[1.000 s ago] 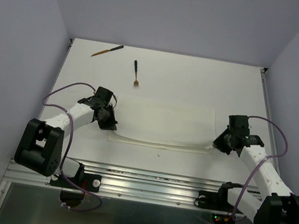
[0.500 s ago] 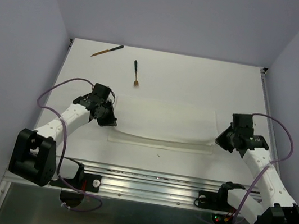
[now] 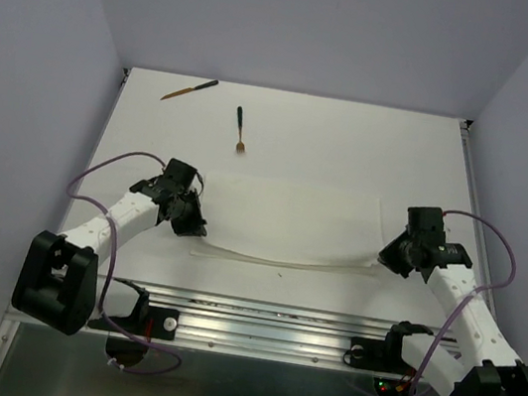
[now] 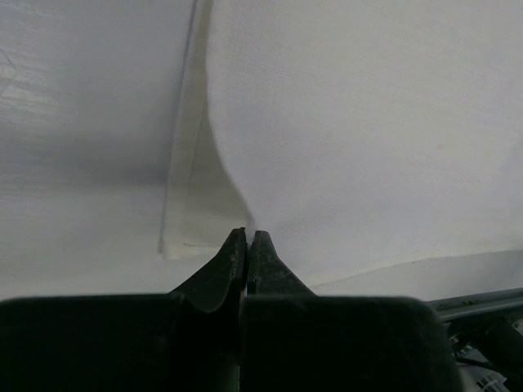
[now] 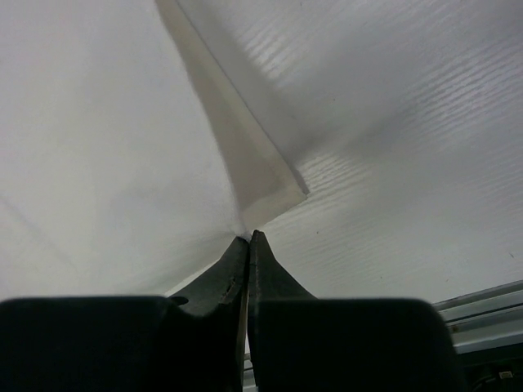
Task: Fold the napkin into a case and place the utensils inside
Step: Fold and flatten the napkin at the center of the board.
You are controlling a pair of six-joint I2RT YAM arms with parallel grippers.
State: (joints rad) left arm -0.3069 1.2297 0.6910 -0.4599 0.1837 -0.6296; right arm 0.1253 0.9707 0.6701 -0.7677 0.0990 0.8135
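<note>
Since the frame 0.5 s back, both arms are being brought slightly toward the near side, and the near edge of the napkin, almost straight then, is now sagging in a shallow curve between the 2 grips.

The left end effector is being held clenched on the cloth at the near-left corner. In the left wrist view the fingertips are pressed together on a raised upper layer, with a lower strip lying flat on the bench. The right end effector is likewise being held clenched on the near-right corner, beside a folded tip of cloth that shows in its wrist view.

The napkin is lying spread across the middle of the bench. The 2 utensils are lying well apart from it, at the far left.

Step judged in hand: an early lengthwise fold; no case is formed yet.

Next move judged: both corners are to be kept close to the near edge. The cloth is to be kept taut, then laid down square before the grips are released.
</note>
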